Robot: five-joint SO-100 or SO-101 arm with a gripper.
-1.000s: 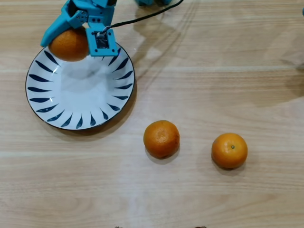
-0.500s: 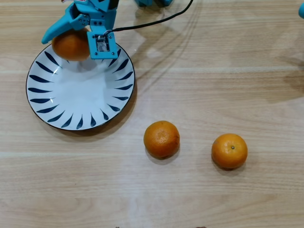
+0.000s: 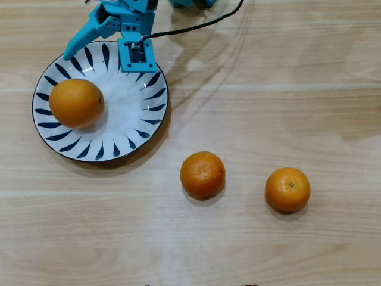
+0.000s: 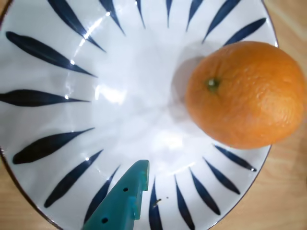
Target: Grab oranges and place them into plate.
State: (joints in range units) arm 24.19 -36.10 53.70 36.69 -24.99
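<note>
The large orange (image 3: pixel 76 102) lies loose on the left side of the blue-striped white plate (image 3: pixel 128 122). My blue gripper (image 3: pixel 105 55) hovers open over the plate's far rim with nothing between its fingers, apart from that orange. Two smaller oranges rest on the wooden table: one (image 3: pixel 202 174) just right of the plate's near edge, the other (image 3: pixel 287 189) further right. In the wrist view the orange (image 4: pixel 244 93) sits at the right of the plate (image 4: pixel 120 96), and one teal finger (image 4: pixel 125 200) pokes in from the bottom edge.
A black cable (image 3: pixel 190 25) runs from the gripper toward the top edge of the overhead view. The light wooden table (image 3: pixel 268 89) stretches to the right and toward the near edge.
The gripper opened and let go of the large orange, which dropped and rolled to the plate's left side. The gripper shifted slightly to the right. The two other oranges stayed put.
</note>
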